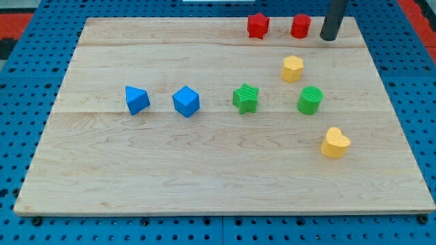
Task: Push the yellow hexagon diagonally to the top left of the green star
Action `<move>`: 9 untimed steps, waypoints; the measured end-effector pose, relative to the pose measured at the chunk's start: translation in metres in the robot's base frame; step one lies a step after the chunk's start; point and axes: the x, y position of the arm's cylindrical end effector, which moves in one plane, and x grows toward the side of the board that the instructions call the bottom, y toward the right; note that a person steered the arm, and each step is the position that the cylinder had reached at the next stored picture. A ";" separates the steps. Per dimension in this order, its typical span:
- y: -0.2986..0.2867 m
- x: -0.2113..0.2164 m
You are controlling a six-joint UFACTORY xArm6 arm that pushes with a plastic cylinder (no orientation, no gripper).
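The yellow hexagon [293, 69] sits on the wooden board at the upper right, up and to the right of the green star [246, 98]. My tip [329, 39] is at the view's top right, just right of the red cylinder [300, 26] and up and to the right of the yellow hexagon, not touching either.
A red star [257, 26] lies left of the red cylinder. A green cylinder [310, 101] is right of the green star, and a yellow heart [335, 143] is below it. A blue triangular block [136, 100] and a blue cube [185, 101] lie at the left. The wooden board [136, 170] rests on a blue pegboard.
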 end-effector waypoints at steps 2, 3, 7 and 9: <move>0.000 0.000; 0.004 0.000; -0.003 0.096; -0.131 0.075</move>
